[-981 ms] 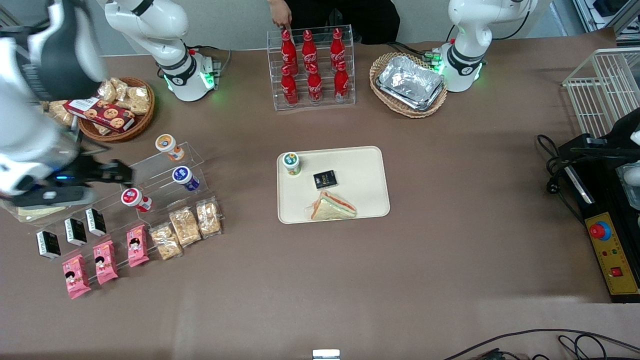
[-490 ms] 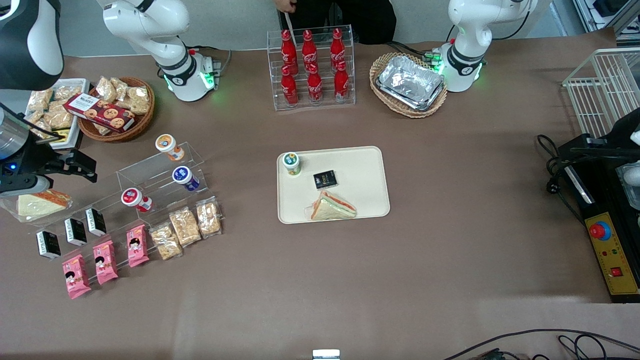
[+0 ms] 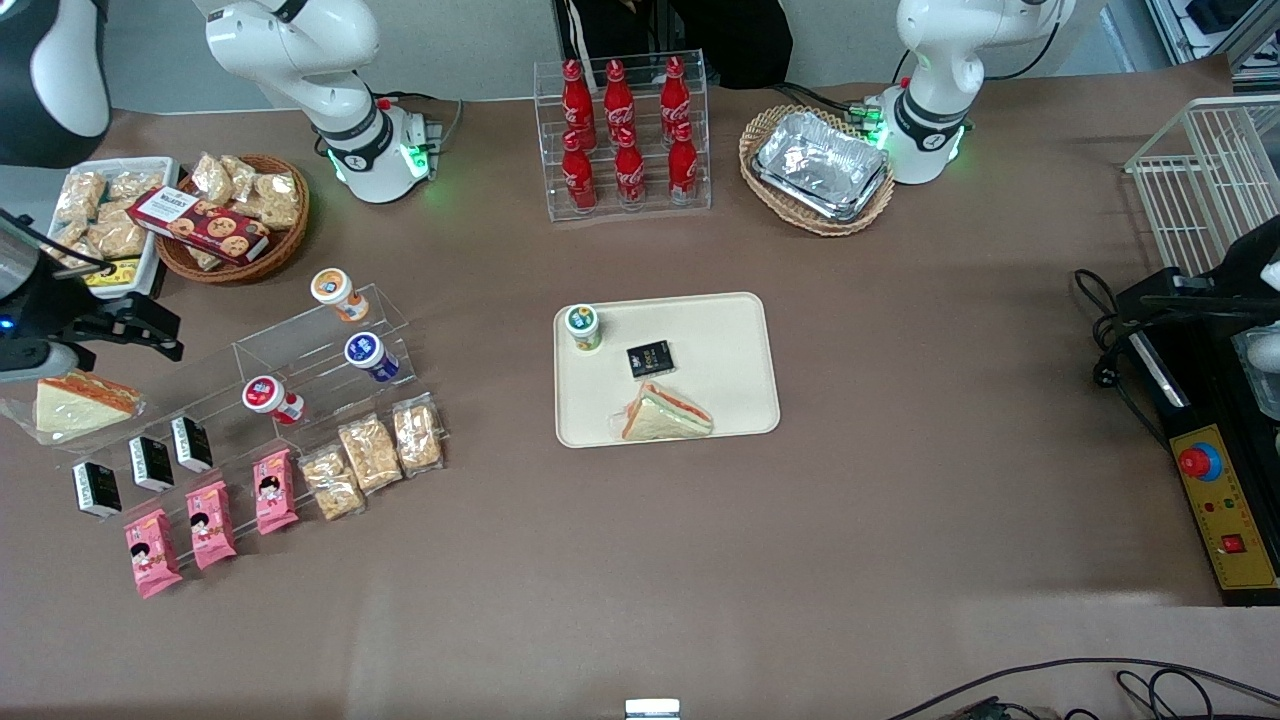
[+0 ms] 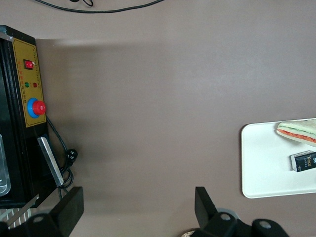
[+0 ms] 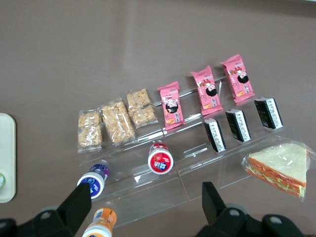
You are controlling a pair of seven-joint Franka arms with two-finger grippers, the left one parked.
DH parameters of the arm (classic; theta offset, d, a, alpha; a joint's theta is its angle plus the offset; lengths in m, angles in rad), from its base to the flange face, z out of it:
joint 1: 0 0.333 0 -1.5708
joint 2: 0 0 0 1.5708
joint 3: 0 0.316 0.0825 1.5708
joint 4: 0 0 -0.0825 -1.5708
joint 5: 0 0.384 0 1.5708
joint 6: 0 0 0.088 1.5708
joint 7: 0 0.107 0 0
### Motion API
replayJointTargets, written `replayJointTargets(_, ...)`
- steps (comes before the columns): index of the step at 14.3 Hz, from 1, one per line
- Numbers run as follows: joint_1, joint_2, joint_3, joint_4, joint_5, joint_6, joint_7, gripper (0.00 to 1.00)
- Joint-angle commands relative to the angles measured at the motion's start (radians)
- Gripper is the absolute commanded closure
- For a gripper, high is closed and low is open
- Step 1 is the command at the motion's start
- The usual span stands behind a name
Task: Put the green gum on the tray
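The right arm's black two-finger gripper (image 3: pixel 150 330) hangs released and empty, jaws spread wide, above the table at the working arm's end, just beside the clear acrylic stepped display rack (image 3: pixel 320 350). On that rack stand an orange-lidded bottle (image 3: pixel 333 288), a blue-lidded bottle (image 3: pixel 367 352) and a red-lidded bottle (image 3: pixel 265 396). Well apart from the rack, toward the parked arm's end, lies the large flat cream-beige plastic tray (image 3: pixel 730 340). The small green gum bottle with its white-rimmed lid (image 3: pixel 582 323) stands upright on that tray, in a corner, near a small black packet (image 3: pixel 650 359) and a wrapped triangular sandwich (image 3: pixel 665 413).

Judgement: placement appears complete; nothing remains but parking the arm. The gum sits well apart from the gripper, with the rack between them.
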Motion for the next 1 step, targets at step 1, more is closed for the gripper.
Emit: replayJointTargets(1, 0.010, -0.013, -0.067, -0.001, 0.044, -0.005, 0.003, 0.00)
